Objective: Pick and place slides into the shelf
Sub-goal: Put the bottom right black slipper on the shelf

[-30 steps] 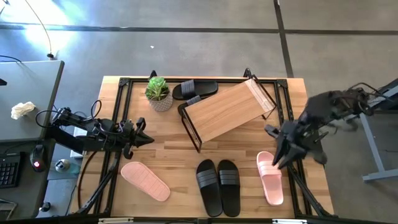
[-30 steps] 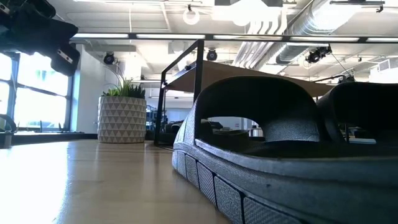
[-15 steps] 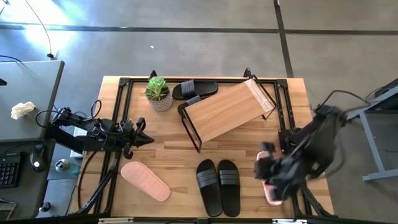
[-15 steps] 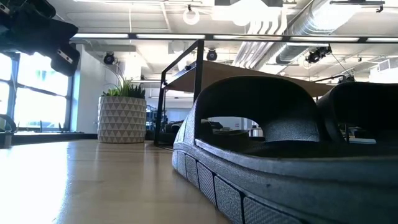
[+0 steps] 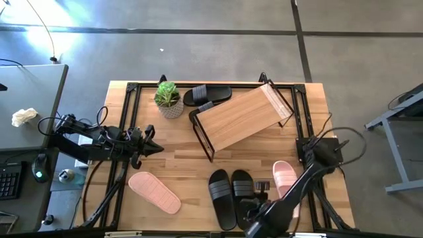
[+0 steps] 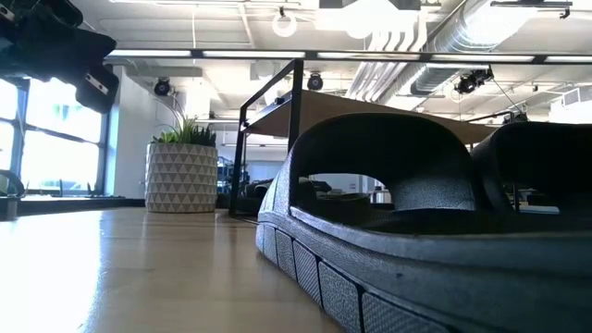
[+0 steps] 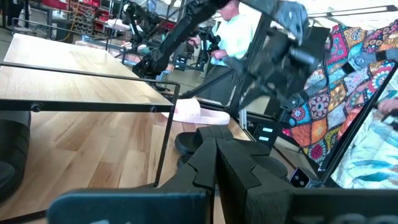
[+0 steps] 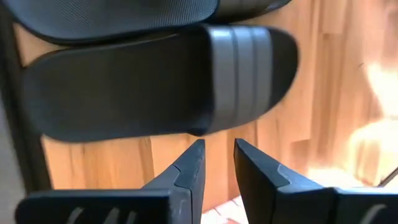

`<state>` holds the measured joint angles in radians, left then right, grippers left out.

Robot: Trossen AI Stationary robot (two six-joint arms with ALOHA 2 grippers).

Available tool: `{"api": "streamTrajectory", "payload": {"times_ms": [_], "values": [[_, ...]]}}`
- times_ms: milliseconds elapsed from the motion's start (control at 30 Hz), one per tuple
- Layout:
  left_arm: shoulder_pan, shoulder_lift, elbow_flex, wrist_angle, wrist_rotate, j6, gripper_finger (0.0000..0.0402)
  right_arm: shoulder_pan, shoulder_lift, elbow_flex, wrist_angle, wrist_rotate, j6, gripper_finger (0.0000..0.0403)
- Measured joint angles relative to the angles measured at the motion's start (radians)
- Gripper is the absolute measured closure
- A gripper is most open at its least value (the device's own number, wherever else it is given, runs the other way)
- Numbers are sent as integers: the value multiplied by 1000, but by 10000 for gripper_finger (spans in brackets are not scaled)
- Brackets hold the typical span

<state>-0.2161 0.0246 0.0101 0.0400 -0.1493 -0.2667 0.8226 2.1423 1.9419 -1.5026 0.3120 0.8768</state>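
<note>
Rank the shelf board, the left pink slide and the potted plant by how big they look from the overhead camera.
1. Shelf board, clearly largest.
2. Left pink slide.
3. Potted plant, smallest.

A light wood bench (image 5: 158, 165) stands on a grey concrete floor (image 5: 198, 46) crossed by dark seams. To one side, a grey desk (image 5: 30, 99) carries a crumpled white cloth (image 5: 24, 117) and a black keyboard (image 5: 9, 180). Across the room, daylight pours through tall windows (image 6: 55, 139) under an open ceiling of white ducts (image 6: 398, 46) and a round lamp (image 6: 284, 24).
</note>
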Motion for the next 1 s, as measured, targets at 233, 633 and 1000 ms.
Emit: {"api": "streamTrajectory", "payload": {"times_ms": [233, 633, 1000], "values": [[0, 0, 0, 0, 0, 0, 401, 20, 107, 0, -2, 82, 40, 287], [0, 0, 0, 0, 0, 0, 401, 27, 122, 0, -1, 244, 23, 197], [0, 0, 0, 0, 0, 0, 401, -24, 122, 0, 10, 255, -23, 192]]}}
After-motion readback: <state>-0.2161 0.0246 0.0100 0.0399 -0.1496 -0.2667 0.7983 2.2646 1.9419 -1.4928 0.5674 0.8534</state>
